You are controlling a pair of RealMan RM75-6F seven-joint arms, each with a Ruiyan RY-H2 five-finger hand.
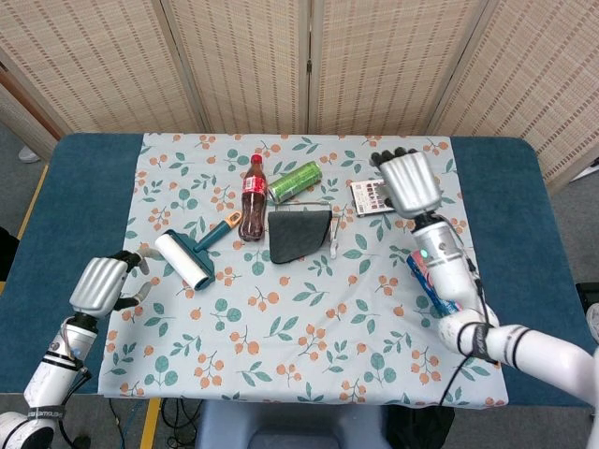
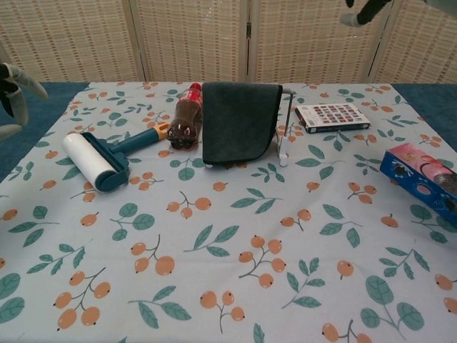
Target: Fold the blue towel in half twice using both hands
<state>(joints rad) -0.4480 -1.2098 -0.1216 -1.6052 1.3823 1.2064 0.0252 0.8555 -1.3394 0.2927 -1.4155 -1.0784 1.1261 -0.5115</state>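
The blue towel [image 1: 299, 235] hangs draped over a small wire rack on the flowered cloth, right of the cola bottle; the chest view shows the towel [image 2: 239, 121] hanging with nothing on it. My right hand [image 1: 408, 182] hovers well to the right of the towel, above the table, and holds nothing. In the chest view only its fingertips [image 2: 363, 11] show, at the top edge. My left hand [image 1: 99, 283] hangs at the table's left front, far from the towel, its fingers loosely curved and empty, and it barely enters the chest view [image 2: 11, 96].
A lint roller [image 1: 186, 258] lies left of the cola bottle [image 1: 253, 197]. A green can [image 1: 295, 181] lies behind the towel and the rack's white-footed side shows along its right edge. A patterned card box [image 2: 332, 116] and a blue and pink box [image 2: 423, 179] sit at the right.
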